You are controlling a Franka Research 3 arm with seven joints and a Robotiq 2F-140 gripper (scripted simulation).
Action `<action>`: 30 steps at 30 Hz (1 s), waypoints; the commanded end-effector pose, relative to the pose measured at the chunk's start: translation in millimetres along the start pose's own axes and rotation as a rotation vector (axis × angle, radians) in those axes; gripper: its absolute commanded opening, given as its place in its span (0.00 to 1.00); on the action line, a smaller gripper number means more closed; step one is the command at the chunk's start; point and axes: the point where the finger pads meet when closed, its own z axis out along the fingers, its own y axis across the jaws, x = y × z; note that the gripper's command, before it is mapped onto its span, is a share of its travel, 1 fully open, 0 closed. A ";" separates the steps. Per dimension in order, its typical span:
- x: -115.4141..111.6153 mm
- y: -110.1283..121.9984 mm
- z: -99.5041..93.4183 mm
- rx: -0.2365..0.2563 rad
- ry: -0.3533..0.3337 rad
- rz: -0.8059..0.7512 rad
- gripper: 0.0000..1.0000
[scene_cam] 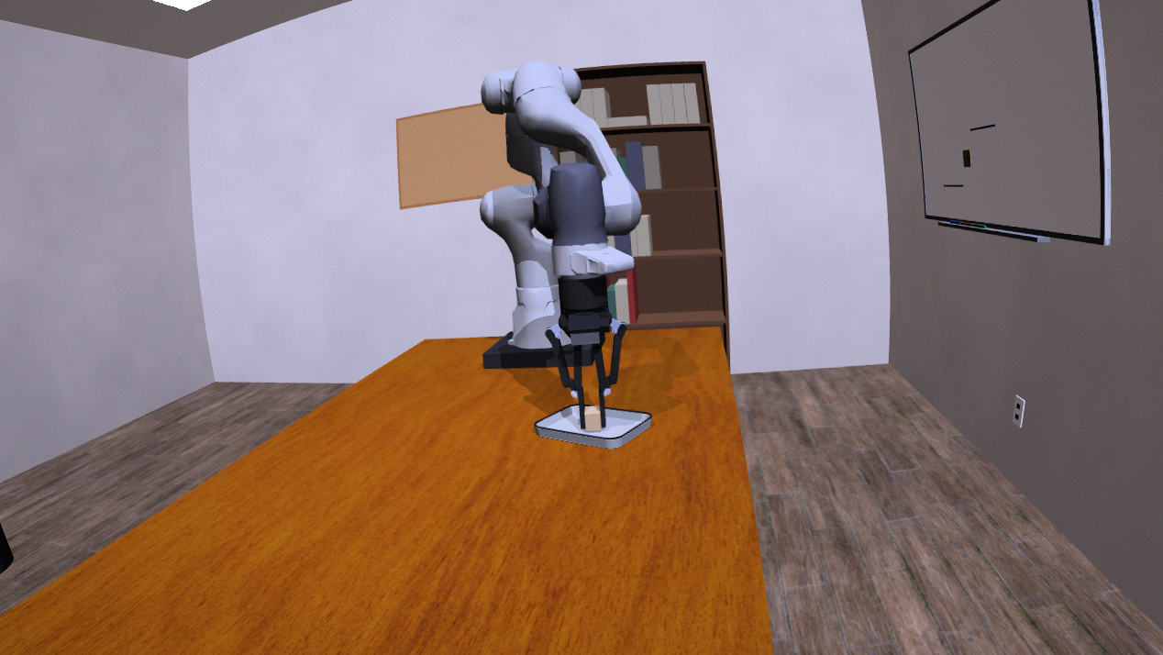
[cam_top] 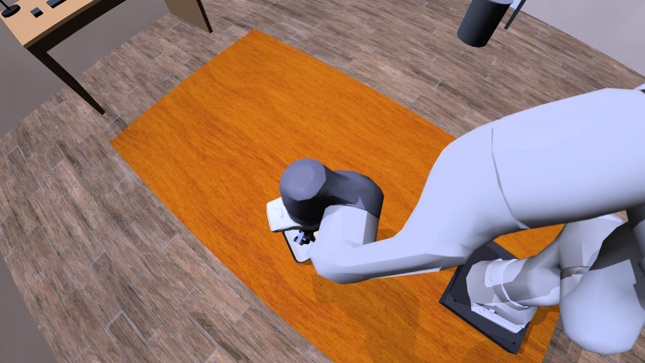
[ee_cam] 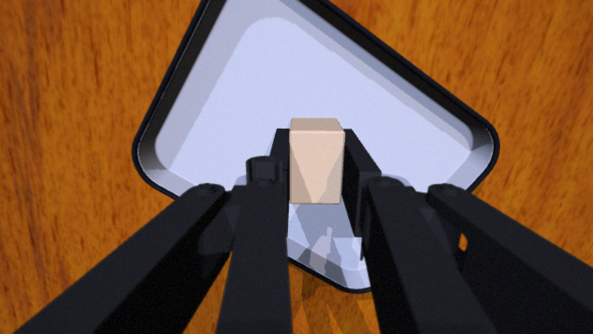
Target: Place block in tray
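My gripper point(ee_cam: 313, 151) point(scene_cam: 592, 404) is shut on a small beige block point(ee_cam: 315, 159) point(scene_cam: 592, 419). It holds the block low over the white tray point(ee_cam: 300, 80) point(scene_cam: 628, 431), inside the tray's rim; I cannot tell whether the block touches the floor. The tray has a dark outer edge and lies on the orange table. In the overhead view only a corner of the tray point(cam_top: 294, 250) shows under the wrist, and the block is hidden there.
The orange table point(scene_cam: 390, 504) point(cam_top: 234, 117) stretches long towards the front. The arm's base point(cam_top: 489, 297) point(scene_cam: 508, 358) stands at the far end. A bookshelf point(scene_cam: 667, 203) stands behind the table; a desk point(cam_top: 45, 22) and a dark bin point(cam_top: 480, 20) stand off the table.
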 end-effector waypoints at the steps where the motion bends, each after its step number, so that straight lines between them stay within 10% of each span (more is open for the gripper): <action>1: 0.1 0.1 1.9 -0.001 0.000 0.002 0.10; 21: 0.1 0.1 2.6 -0.001 0.000 0.002 0.10; 22: 0.1 0.1 2.6 -0.001 0.000 0.002 0.35; 30: 0.1 0.1 2.6 -0.001 0.000 0.002 0.35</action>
